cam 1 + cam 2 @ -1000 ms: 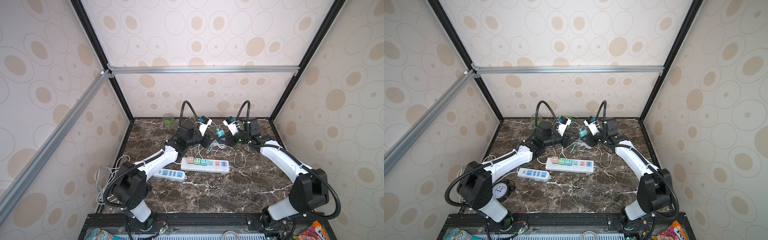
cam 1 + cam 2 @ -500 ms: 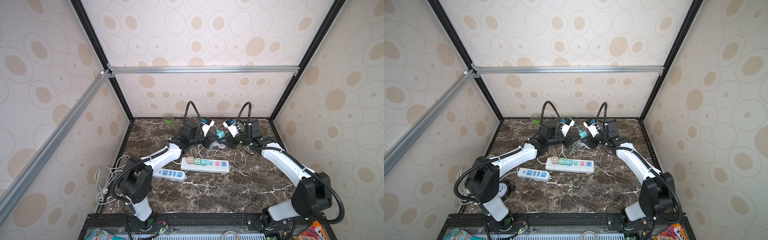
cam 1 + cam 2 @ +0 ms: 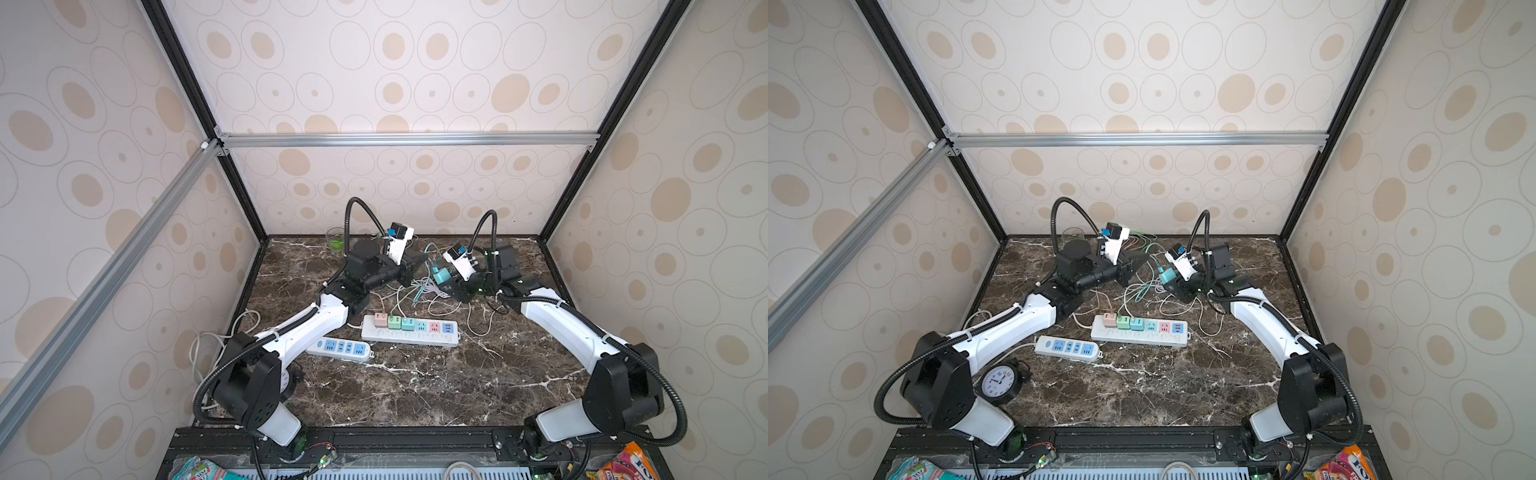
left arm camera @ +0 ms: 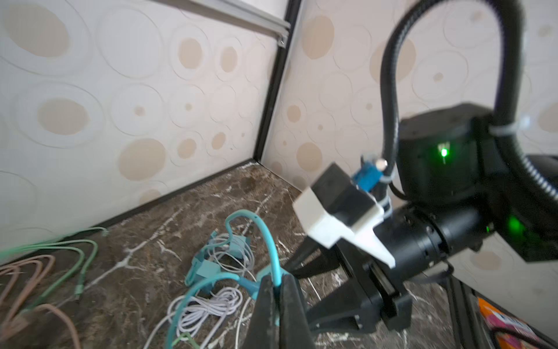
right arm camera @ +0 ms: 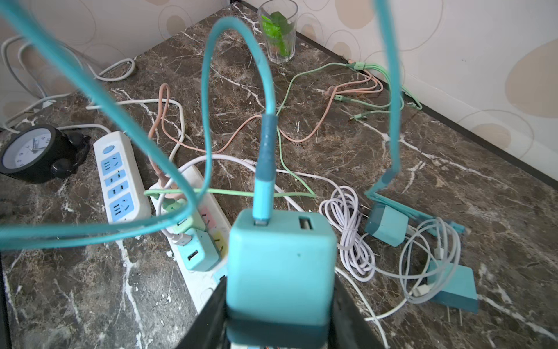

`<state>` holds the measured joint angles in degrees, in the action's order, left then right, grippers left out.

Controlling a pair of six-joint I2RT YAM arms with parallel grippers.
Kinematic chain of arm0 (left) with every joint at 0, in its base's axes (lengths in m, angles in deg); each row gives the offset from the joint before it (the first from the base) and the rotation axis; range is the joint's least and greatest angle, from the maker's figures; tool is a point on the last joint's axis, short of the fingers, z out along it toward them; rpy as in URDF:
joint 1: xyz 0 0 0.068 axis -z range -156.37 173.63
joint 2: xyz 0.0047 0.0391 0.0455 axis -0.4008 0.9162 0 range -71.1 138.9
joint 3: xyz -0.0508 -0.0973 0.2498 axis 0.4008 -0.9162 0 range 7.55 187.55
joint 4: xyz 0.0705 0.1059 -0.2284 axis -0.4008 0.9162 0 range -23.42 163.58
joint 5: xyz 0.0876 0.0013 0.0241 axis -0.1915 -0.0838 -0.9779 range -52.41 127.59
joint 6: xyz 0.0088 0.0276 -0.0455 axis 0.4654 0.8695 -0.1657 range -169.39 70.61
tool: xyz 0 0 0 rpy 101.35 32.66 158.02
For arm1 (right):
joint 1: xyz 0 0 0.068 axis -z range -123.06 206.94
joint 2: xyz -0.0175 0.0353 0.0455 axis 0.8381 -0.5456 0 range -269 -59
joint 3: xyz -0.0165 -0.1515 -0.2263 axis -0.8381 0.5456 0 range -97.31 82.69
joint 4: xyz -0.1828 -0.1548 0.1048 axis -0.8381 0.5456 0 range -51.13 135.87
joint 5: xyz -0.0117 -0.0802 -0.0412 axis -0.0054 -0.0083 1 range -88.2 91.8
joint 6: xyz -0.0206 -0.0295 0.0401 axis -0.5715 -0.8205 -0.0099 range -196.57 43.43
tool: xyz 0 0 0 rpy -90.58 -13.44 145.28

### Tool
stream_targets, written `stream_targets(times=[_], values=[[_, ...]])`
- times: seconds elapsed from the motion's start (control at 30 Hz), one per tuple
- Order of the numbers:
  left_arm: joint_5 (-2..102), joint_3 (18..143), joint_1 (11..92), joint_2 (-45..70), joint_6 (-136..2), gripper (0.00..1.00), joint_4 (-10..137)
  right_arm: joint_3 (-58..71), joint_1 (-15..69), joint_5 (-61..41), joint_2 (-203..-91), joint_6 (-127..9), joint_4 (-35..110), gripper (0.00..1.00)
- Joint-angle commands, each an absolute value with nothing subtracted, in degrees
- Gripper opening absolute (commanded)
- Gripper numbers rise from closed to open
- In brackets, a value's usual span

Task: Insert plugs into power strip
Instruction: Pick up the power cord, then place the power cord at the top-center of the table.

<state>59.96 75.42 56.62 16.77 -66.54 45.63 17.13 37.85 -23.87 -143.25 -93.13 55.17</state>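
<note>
Spreading across the enclosure, the dark marbled surface [image 3: 415,386] is carrying two strips, a clock, a glass and a tangle of leads. Both arms are reaching toward the far wall, and their tips are hanging near each other above the tangle.

The left end effector [image 4: 276,290] is pressing its jaws together on a teal cable [image 4: 267,241] and pinching it clear of the surface; I cannot tell which plug that lead belongs to. The right end effector [image 5: 279,317] is gripping the held teal plug [image 5: 280,266] between its jaws, in the air beyond the long power strip [image 3: 415,340].

The long power strip is lying across the middle, and the short power strip [image 3: 340,348] is lying just beside it, nearer the left arm's base. The clock [image 3: 998,383] is standing by that base. The glass [image 5: 277,33], holding green leaves, is standing near the far wall.

A pink plug [image 3: 380,320], a mint green plug [image 3: 394,321] and a seated teal plug [image 3: 407,323] are sitting side by side in the long strip's sockets, at the end nearer the left arm. A loose teal plug [image 5: 386,225] and a second loose teal plug [image 5: 453,287] are lying on the surface among coils of white cable [image 5: 353,235].
</note>
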Motion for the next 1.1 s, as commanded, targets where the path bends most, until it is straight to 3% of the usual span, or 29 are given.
stream_targets(times=[0.0, 0.23, 0.43, 0.47, 0.53, 0.57, 0.6, 0.8, 0.87, 1.07], values=[[39.1, 80.5, 54.3, 16.7, -68.4, 0.00, 47.3, 18.8, 37.2, -22.4, -143.3, -96.5, 55.3, 0.00], [27.7, 85.1, 47.0, 21.0, -74.7, 0.00, 47.4, 20.0, 37.3, -13.2, -141.5, -93.2, 51.6, 0.00], [21.8, 86.3, 45.8, 24.5, -76.2, 0.00, 54.7, 21.5, 36.2, -16.0, -141.8, -91.7, 48.1, 0.00], [22.2, 86.8, 45.6, 24.8, -76.1, 0.04, 56.7, 21.6, 35.5, -15.4, -141.8, -91.8, 47.5, 0.00], [26.0, 87.2, 45.3, 24.5, -74.4, 0.49, 60.0, 22.3, 34.5, -13.7, -141.6, -92.5, 45.6, 0.00], [27.4, 86.9, 45.3, 23.8, -73.6, 0.65, 60.8, 22.4, 34.0, -12.8, -141.6, -92.6, 44.7, 0.00], [28.6, 86.2, 45.3, 22.7, -72.8, 0.74, 61.5, 22.6, 33.8, -11.9, -141.5, -92.7, 43.9, 0.00], [26.8, 80.7, 45.3, 12.9, -65.0, 0.93, 65.6, 22.6, 33.0, -10.1, -141.7, -94.1, 42.8, 0.00], [33.5, 80.4, 45.3, 10.5, -61.3, 0.98, 67.8, 22.4, 32.6, -10.7, -141.4, -95.9, 43.7, 0.00], [57.3, 87.2, 46.6, 10.7, -50.5, 0.98, 78.5, 23.7, 30.1, -12.9, -139.6, -108.7, 45.0, 0.00]])
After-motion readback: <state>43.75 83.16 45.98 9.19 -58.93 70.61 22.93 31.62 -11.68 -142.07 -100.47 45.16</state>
